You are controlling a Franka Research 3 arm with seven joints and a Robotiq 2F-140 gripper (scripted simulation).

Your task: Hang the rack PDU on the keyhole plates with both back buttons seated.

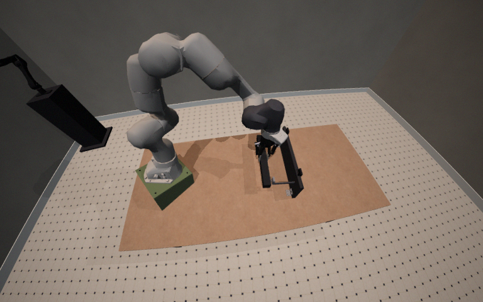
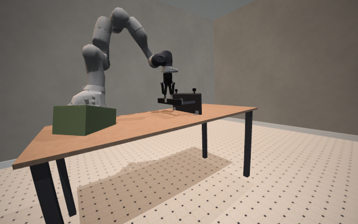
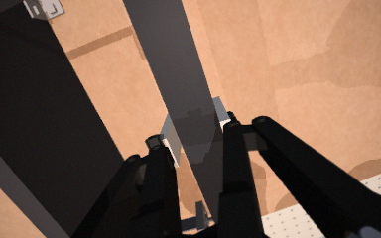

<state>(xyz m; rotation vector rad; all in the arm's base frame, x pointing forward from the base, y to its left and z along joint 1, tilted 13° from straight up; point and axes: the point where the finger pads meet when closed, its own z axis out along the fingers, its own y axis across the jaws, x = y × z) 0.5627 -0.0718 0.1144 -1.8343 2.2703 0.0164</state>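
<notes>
The rack PDU [image 1: 265, 172] [image 2: 172, 101] [image 3: 166, 50] is a long dark bar, held roughly level above the table beside the upright black panel [image 1: 291, 165] [image 2: 188, 107] [image 3: 45, 109]. My gripper [image 1: 265, 153] [image 2: 168, 98] [image 3: 196, 115] points down and is shut on the PDU, a light pad on each side. A thin grey arm [image 1: 285, 182] [image 2: 188, 102] with an upturned plate [image 1: 273, 180] [image 3: 200, 213] reaches from the panel toward the PDU. In the top view a narrow gap shows between plate and PDU. The back buttons, keyhole slots and second plate cannot be made out.
Black knobs [image 1: 300, 172] [image 2: 194, 90] stick out at the panel's top edge. Small metal brackets [image 1: 288, 192] [image 2: 196, 112] [image 3: 46, 8] sit at its foot. The green base block [image 1: 174, 194] [image 2: 70, 120] carries the arm on the wooden table [image 1: 213, 213] [image 2: 126, 132].
</notes>
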